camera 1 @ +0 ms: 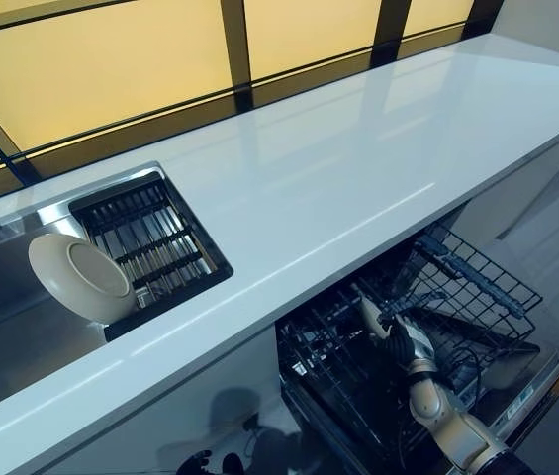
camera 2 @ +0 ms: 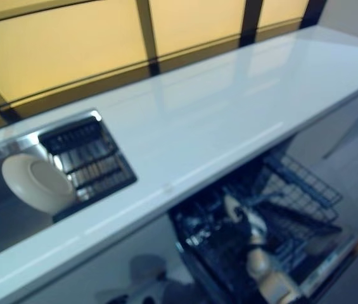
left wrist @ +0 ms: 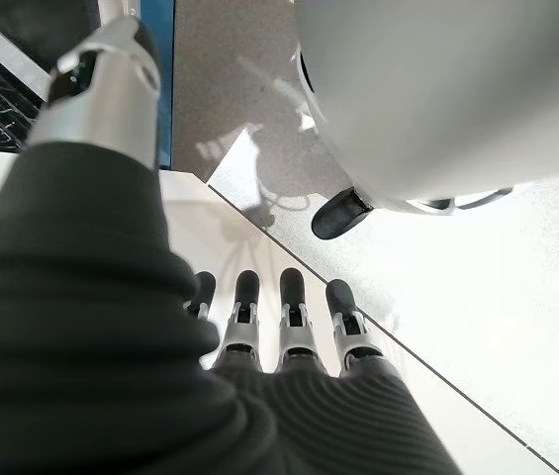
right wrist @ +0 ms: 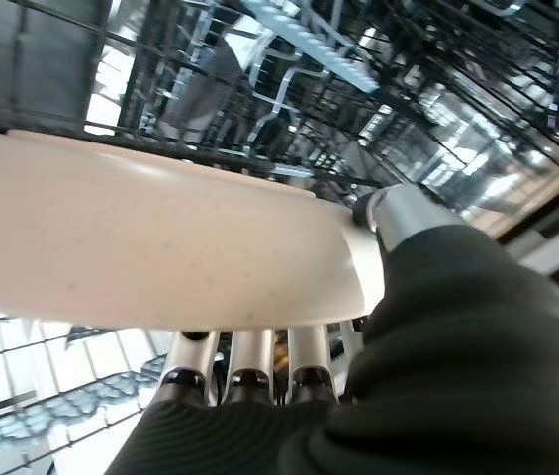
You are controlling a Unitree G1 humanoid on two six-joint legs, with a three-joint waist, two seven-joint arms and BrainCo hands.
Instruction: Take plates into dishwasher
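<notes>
Right hand (camera 1: 406, 341): reaches down into the dishwasher rack (camera 1: 477, 282), fingers on one face of a plate and thumb over its rim, pinching it
Held plate (right wrist: 140, 242): cream, lying right against the right hand's palm side; the fingers (right wrist: 249, 361) run under it and the thumb tip sits at its edge; the rack's wires show just past it
Other plate (camera 1: 79, 277): pale, leaning on its edge in the sink against the black drying grid (camera 1: 150, 237), well apart from the right hand, up on the counter level and towards the robot's left
Left hand (left wrist: 279, 327): hangs low beside the white cabinet front, well apart from both plates; fingers straight and side by side, holding nothing
Counter (camera 1: 358, 168): white, runs above the open dishwasher where the right hand works
</notes>
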